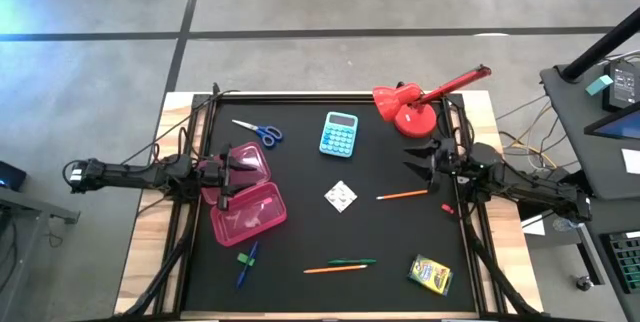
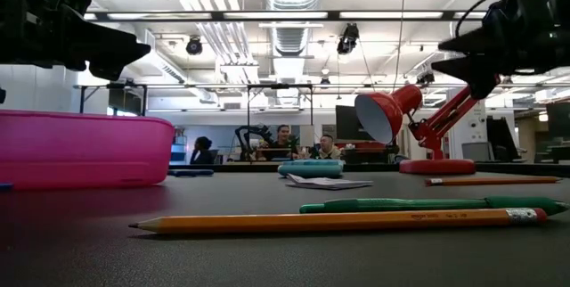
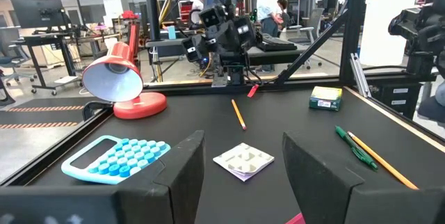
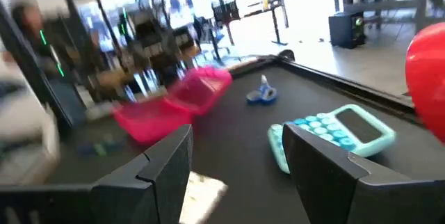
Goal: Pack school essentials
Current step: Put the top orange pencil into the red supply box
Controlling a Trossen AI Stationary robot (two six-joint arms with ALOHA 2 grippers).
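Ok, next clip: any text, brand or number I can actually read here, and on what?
None can be read.
Orange pencil: dark imprint near the eraser end, too small.
Crayon box: printed front, blurred.
Calculator: key markings too small, display shows nothing legible.
White patterned square: a pattern, no letters.
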